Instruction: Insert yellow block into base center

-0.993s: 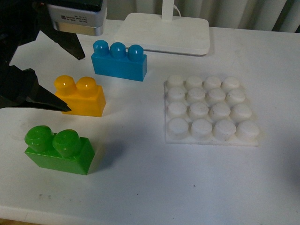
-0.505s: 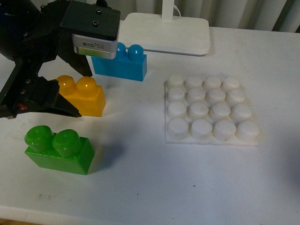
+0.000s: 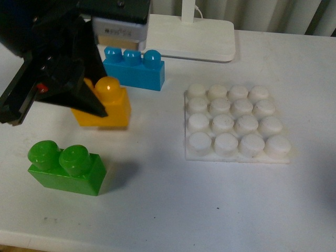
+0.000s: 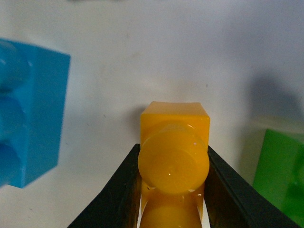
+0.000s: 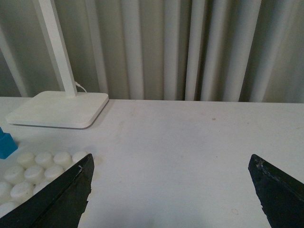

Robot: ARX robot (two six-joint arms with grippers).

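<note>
Over white tabletop [image 3: 173,199], left pincer [image 4: 173,151] clamps the yellow block's [image 3: 113,104] long sides, studs up.

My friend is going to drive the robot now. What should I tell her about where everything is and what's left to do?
Left tool: shut on the yellow block, pinching its sides.
Right tool: open and empty, above the table.
Yellow block: between the blue brick and the green brick, left of the base, not on it.
Base: flat on the table, every stud bare.
Done: the block is grabbed.
Left: carry it over to the base, press it onto the middle studs, let go.
</note>
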